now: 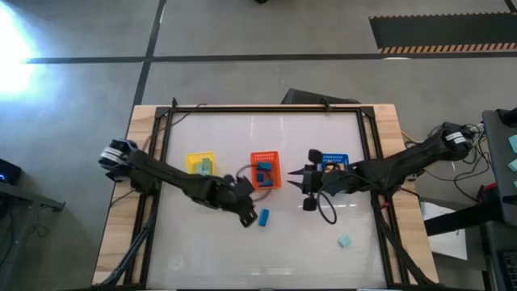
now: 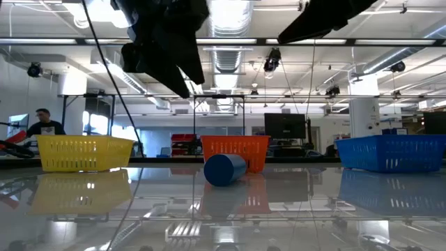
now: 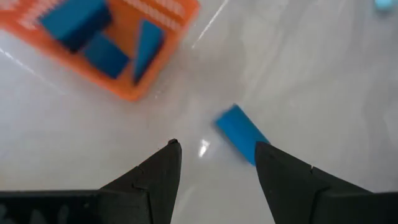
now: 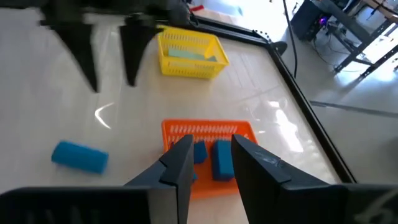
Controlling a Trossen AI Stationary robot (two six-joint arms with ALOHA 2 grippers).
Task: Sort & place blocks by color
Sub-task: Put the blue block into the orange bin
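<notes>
A blue block [image 3: 242, 134] lies on its side on the white table, just past my left gripper's fingertips. My left gripper [image 3: 217, 155] hangs open above it, slanting down, and touches nothing; the high view shows the gripper [image 1: 249, 217] right beside the block [image 1: 263, 217]. My right gripper [image 4: 208, 155] hovers near the orange basket [image 4: 208, 134] with a narrow gap between its fingers and nothing in it. Blue blocks [image 3: 99, 43] lie in that orange basket. A pale teal block [image 1: 345, 241] rests on the table toward the near right.
Three slotted baskets stand in a row across the table's middle: yellow [image 1: 200, 164] with a pale teal piece inside, orange [image 1: 265, 170], and blue [image 1: 333, 164]. A black frame [image 1: 266, 107] runs round the table's edges. A person [image 2: 43, 124] sits in the room behind the table.
</notes>
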